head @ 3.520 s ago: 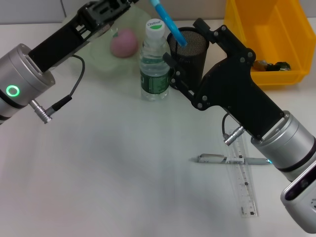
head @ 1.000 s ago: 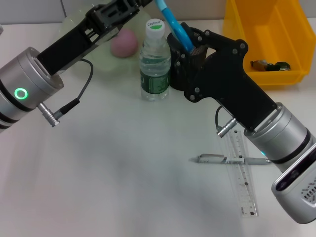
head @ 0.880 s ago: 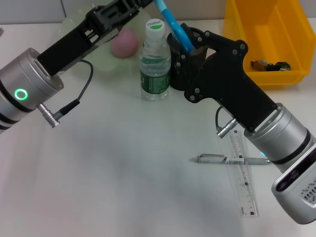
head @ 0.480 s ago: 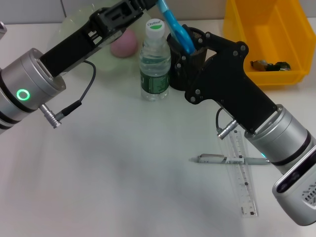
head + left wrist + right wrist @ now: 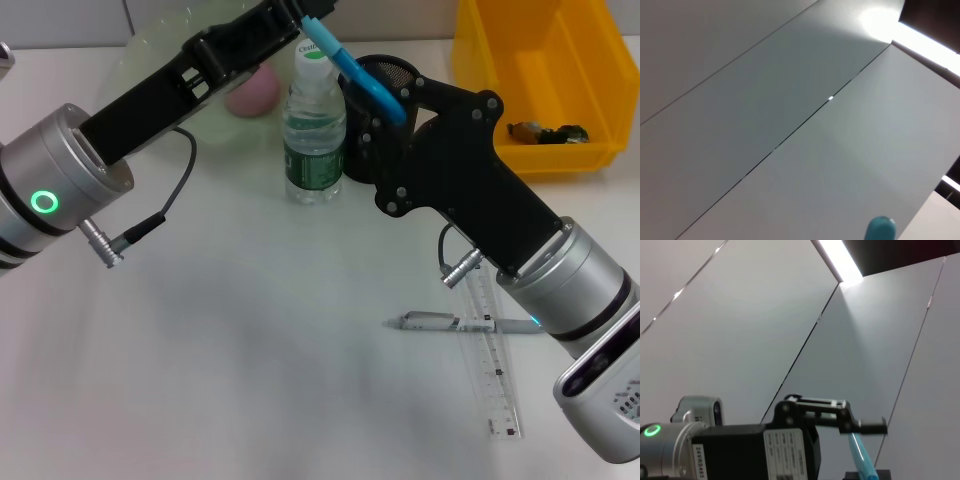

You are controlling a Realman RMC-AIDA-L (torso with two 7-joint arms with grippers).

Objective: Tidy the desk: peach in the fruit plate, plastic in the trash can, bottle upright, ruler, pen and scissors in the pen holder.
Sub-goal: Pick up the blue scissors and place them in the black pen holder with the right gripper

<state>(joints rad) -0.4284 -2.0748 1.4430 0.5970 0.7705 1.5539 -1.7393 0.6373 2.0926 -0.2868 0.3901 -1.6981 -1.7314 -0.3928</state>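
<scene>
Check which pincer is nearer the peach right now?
Left. The left pincer sits just right of the peach, by the bottle cap, open and empty. The right pincer is past the bottle, at the pen holder.

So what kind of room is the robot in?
Probably an office or lab desk: a white table with a ruler, a pen, a mesh pen holder and a yellow bin.
</scene>
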